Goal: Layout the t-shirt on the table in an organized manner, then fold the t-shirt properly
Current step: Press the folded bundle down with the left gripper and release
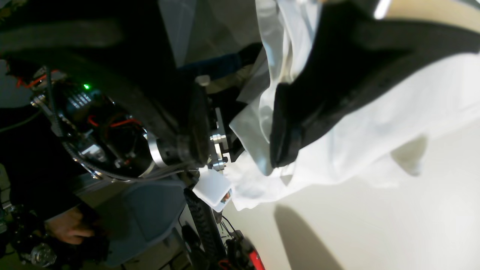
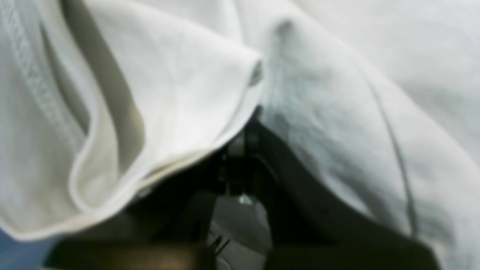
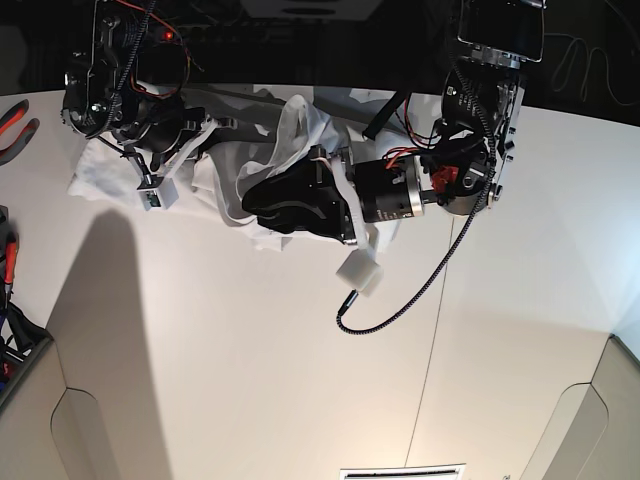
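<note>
Lying bunched at the far table (image 3: 250,360) edge, white t-shirt (image 3: 290,130), left gripper (image 3: 262,205) jaws apart over it, right gripper (image 3: 215,128) clamped on cloth, red-handled pliers (image 3: 12,120) beside, 2 arms crowding the fabric.

Red-handled pliers (image 3: 12,122) at the left edge in the base view, a person's hand (image 1: 69,227) resting low in the left wrist view
</note>
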Robot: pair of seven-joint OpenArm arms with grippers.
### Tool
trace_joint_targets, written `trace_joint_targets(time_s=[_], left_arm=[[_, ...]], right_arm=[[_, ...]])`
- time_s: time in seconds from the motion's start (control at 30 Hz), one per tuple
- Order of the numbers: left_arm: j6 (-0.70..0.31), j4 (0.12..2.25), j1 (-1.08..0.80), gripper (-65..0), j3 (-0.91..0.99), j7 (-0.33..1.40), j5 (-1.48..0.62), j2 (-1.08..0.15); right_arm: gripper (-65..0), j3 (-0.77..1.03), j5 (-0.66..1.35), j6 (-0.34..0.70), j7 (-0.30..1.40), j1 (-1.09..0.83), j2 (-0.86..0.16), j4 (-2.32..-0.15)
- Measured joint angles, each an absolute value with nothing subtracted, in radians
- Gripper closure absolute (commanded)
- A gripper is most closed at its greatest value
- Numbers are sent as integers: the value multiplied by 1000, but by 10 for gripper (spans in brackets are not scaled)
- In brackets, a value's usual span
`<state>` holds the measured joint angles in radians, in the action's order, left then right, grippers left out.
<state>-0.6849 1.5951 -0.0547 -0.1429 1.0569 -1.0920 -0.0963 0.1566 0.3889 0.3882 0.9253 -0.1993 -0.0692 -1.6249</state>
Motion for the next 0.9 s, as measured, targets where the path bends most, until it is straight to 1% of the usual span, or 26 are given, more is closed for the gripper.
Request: trace_joint_targets(time_s=[0.03,0.07,0.13,0.23,0.33,0.47,0.57,0.63,0.7,0.77,0.9], left_arm=[[-685,1603,-55,-255,-133,1078,-1090,-97],[-685,1612,-55,-187,-121,1096,-1090,-97],[-685,1634,-55,0,-91,1127,-1090,-102],[-685,1648,-51,0,-36,1182,-1089,-102],[-685,1648,-53,0,10,1186,-1018,-108],[-685,1648,-57,0,12,1187,-1023,-144],[-685,1648,-76,0,12,1186,-1022,-149],[-685,1648,-86,0,12,1189,-1030,-146],[-685,1648,-94,0,10,1189,-1043,-146],[-685,1648,-107,0,10,1186,-1043,-147],[-685,1647,-130,0,9,1190,-1042,-147]], right_arm=[[0,157,401,390,931,-199,-69,-1625],[0,157,412,396,945,-200,-69,-1629],[0,157,445,403,974,-202,-69,-1649],[0,155,471,406,1000,-202,-69,-1699],[0,155,474,408,1016,-202,-69,-1773],[0,155,473,410,1051,-202,-69,-1900],[0,157,469,414,1066,-202,-69,-1996],[0,166,384,413,1068,-202,-68,-2053],[0,188,220,326,1047,-202,-68,-2086],[0,235,129,283,1028,-202,-69,-2090],[0,294,216,279,1016,-205,-81,-2064]])
